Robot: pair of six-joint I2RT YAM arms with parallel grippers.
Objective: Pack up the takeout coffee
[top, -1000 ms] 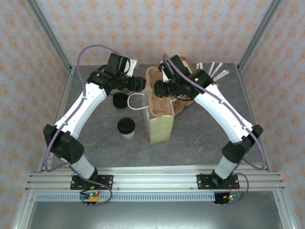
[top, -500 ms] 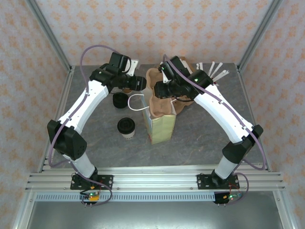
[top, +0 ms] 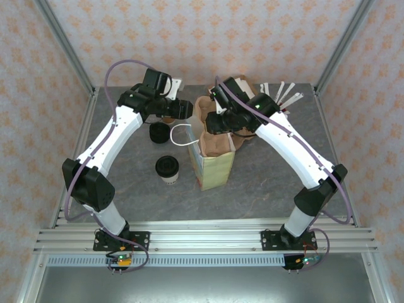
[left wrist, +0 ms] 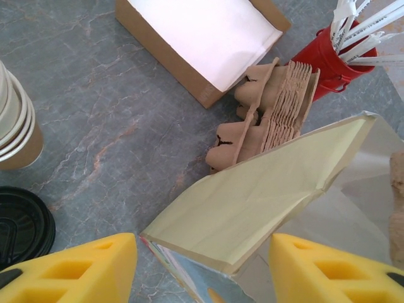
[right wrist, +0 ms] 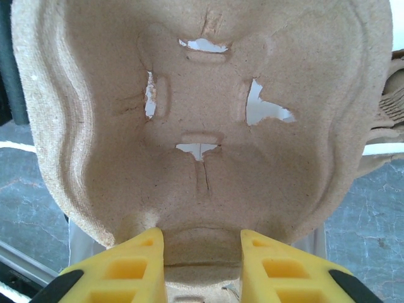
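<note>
Notably takeout coffee (top: 167, 168) well apart from left fingers (left wrist: 82, 268); right fingers (right wrist: 132, 265) pinch tray (right wrist: 202, 145).

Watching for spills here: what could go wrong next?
The cup carrier in the right gripper looks about as wide as the mouth of the paper bag; it could snag the rim and tip the bag. The left gripper straddles the bag edge without clamping it, so the bag may slide. The takeout coffee stands beside the bag and could be knocked.

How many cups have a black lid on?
1. The small cream paper cup with a round black plastic lid stands on the grey table, beside the tall paper bag. The black pile behind it looks like loose lids. More may be hidden.
</note>
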